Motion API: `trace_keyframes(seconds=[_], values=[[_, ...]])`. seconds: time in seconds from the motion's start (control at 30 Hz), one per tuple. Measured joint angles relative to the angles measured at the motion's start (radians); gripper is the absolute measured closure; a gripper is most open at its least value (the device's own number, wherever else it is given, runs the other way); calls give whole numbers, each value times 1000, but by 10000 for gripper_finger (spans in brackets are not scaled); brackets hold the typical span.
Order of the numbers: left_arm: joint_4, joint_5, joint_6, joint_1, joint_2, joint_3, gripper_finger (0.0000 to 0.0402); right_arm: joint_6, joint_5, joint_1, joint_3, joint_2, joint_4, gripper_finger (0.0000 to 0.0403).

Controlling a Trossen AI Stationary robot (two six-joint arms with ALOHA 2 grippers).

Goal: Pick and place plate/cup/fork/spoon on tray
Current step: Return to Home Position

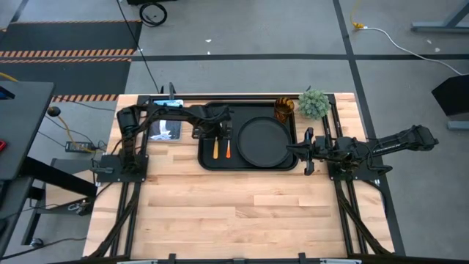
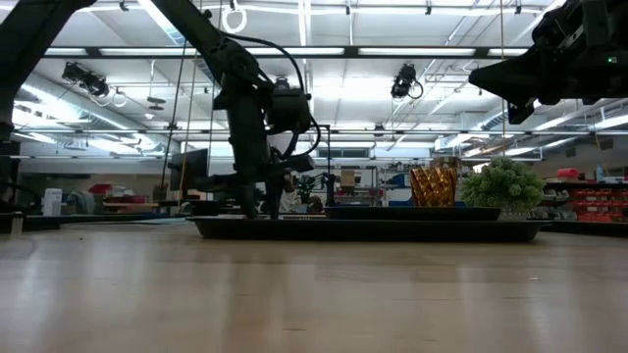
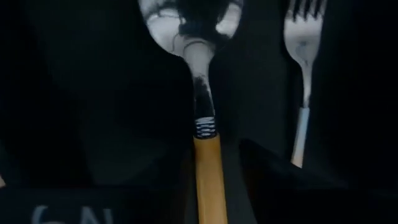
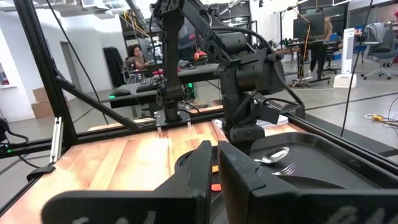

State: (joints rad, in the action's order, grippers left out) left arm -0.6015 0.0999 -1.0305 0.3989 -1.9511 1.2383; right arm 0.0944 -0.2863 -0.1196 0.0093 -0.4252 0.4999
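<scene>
The black tray [image 1: 209,163] lies at the table's far middle. On it are the black plate [image 1: 262,141], the amber cup [image 1: 284,109] in its far right corner, and at its left the spoon [image 1: 215,149] and the fork [image 1: 227,150], side by side with their handles toward the near edge. My left gripper [image 1: 219,132] is down at the tray, over the spoon. In the left wrist view its open fingers stand on either side of the spoon's yellow-orange handle [image 3: 208,180], with the fork [image 3: 303,74] beside it. My right gripper [image 1: 308,152] is shut and empty, raised over the tray's right rim.
A small green plant [image 1: 314,103] stands just beyond the tray's far right corner, next to the cup. A book or magazine [image 1: 165,130] lies left of the tray under the left arm. Bare wood fills the table's near half. A person [image 4: 134,57] sits in the room behind.
</scene>
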Motion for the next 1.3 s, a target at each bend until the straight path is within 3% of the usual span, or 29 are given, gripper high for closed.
trace_keyframes(seconds=[0.17,0.27,0.37,0.47,0.6,0.77,0.9,1.07,1.2,1.3], values=[[-87,193,141,35,-3,63,237,0,0,0,0,0,0,369],[-210,221,206,43,6,143,235,0,0,0,0,0,0,369],[-343,137,284,30,20,260,235,0,0,0,0,0,0,369],[-490,-12,339,9,26,380,235,0,0,0,0,0,0,369],[-582,-298,436,-44,34,526,235,0,0,0,0,0,0,369],[-487,-637,582,-147,36,596,234,0,0,0,0,0,0,369],[-351,-773,679,-207,36,595,234,0,0,0,0,0,0,369],[-157,-811,847,-259,36,595,234,0,0,0,0,0,0,369],[1,-808,1098,-312,36,587,234,0,0,0,0,0,0,369],[138,-744,1297,-346,36,542,234,0,0,0,0,0,0,369]])
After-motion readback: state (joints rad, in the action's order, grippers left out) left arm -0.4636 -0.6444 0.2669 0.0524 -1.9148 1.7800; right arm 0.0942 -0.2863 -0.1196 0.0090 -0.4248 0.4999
